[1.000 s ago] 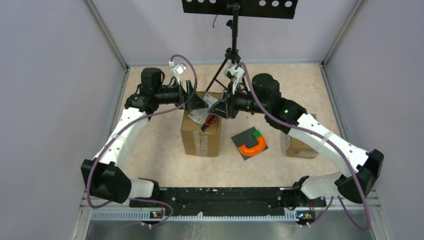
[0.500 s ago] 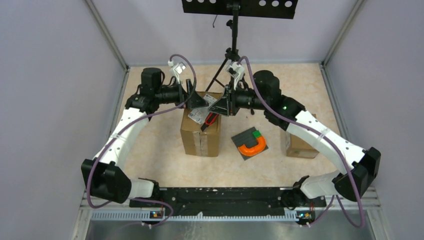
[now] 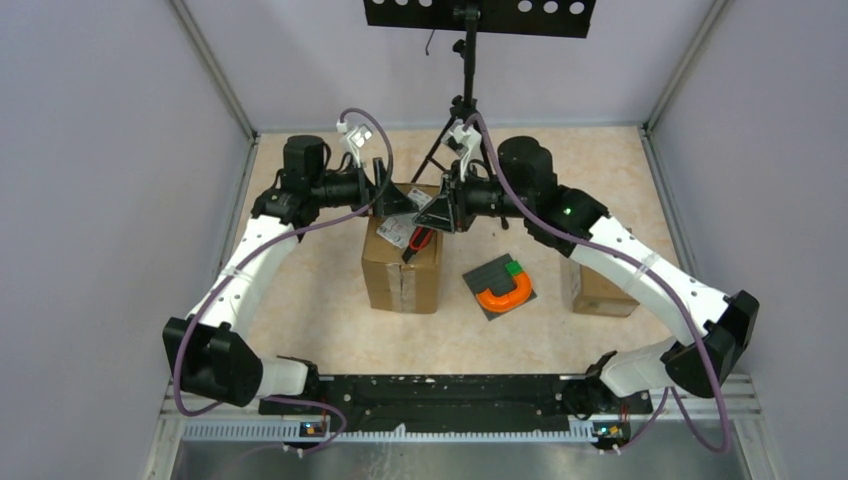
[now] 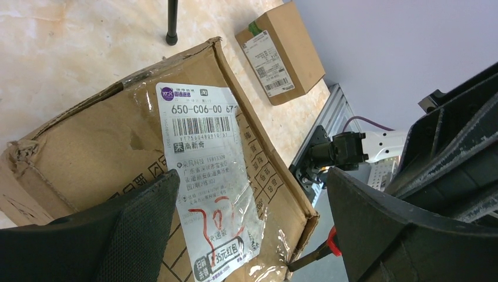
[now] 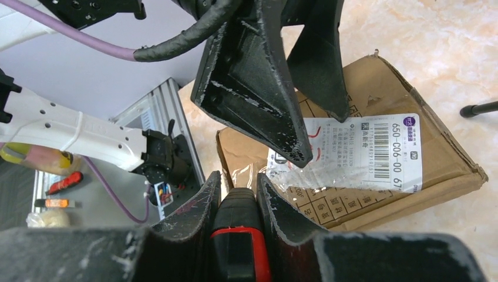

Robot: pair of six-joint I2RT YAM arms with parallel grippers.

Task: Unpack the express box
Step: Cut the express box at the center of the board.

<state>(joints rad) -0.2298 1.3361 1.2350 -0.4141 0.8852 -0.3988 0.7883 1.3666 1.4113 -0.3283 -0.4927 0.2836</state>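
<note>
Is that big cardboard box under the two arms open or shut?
Shut. The box has its top lying flat and closed, the shipping label sits whole on it, and nothing of the inside shows.

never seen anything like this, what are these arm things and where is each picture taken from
Two robot arms are bolted to a table. One picture looks down from above; the other two come from cameras on each wrist. A cardboard box with a shipping label sits in the middle. The left gripper hovers open over it. The right gripper is shut on a red-and-black tool. Also on the table: a smaller box and an orange U-shaped piece on a grey pad.
</note>
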